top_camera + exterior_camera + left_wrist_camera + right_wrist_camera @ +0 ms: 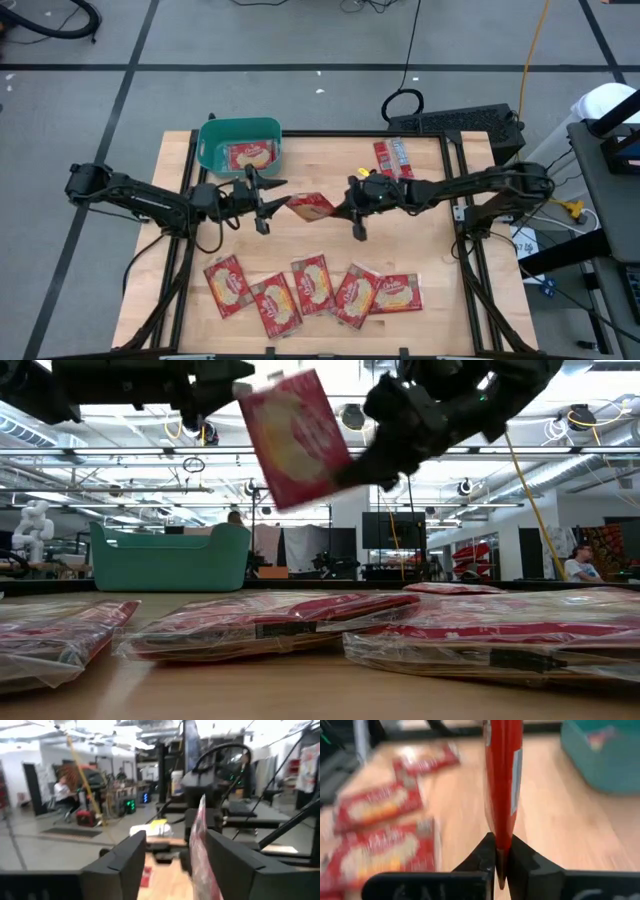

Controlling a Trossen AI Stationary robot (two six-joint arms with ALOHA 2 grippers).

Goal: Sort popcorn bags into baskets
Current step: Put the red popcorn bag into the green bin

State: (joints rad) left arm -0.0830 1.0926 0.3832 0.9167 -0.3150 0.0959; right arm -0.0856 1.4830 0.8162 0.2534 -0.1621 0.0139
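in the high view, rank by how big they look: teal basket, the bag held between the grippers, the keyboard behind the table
1. keyboard, longest
2. teal basket
3. held bag, smallest; it hangs above the table, nearer the camera, so it may look larger than it is.

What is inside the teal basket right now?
One red popcorn bag lies flat on the floor of the teal basket, picture side up. Whether another bag sits beneath it cannot be seen, since it covers most of the floor.

Grey carpet floor (pixel 300 40) crossed by dark lines surrounds the wooden table (pixel 320 235); bright ceiling lights (pixel 560 420) overhead.
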